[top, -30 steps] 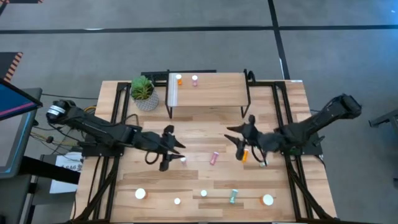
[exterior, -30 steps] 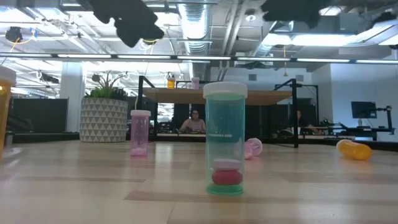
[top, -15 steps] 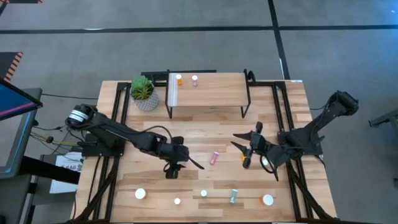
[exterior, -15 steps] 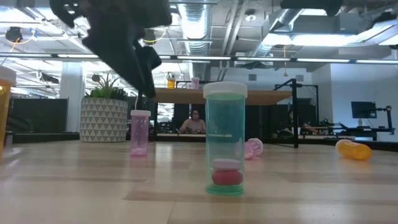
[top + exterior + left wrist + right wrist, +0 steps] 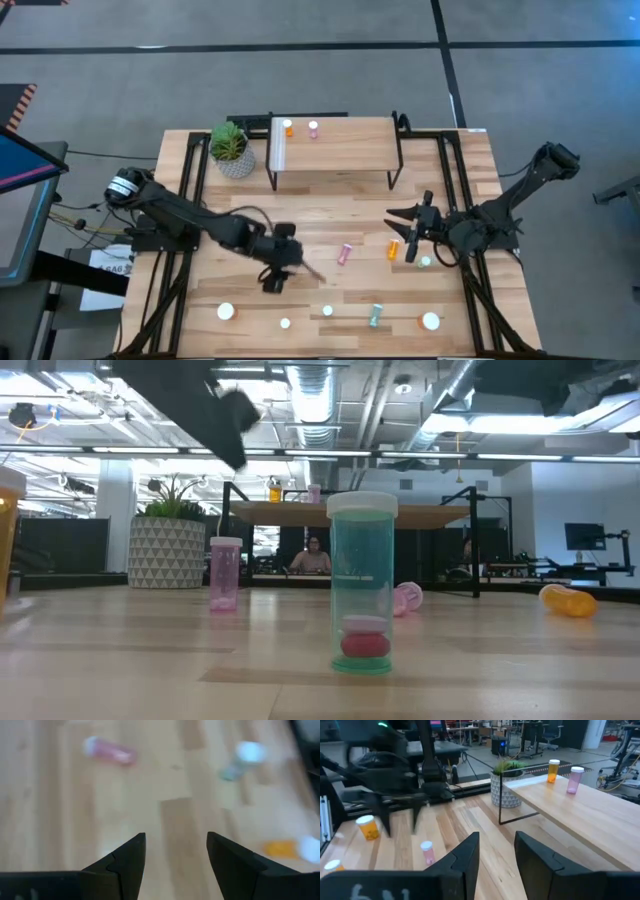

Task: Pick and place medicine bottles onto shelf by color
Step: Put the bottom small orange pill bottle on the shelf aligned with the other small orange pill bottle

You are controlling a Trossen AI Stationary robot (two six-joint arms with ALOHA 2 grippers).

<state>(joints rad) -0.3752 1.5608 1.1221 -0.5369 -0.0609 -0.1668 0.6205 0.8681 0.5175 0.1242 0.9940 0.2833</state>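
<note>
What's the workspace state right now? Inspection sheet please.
Surface: wooden table, light planks.
Job's things: shelf holds an orange bottle and a pink bottle; the rest are loose on the table, some upright, some lying.
Clutter: potted plant beside the shelf.
Grippers: left gripper open, holding nothing; right gripper open, holding nothing, near a lying orange bottle.
Cables: cable loop on the left arm.
Surroundings: grey floor; people seated behind in the low view.

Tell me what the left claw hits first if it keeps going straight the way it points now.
Probably bare tabletop. The left claw is open and empty, angled down at the wood. The lying pink bottle and teal bottle sit beyond, off to either side, though depth is hard to judge.
</note>
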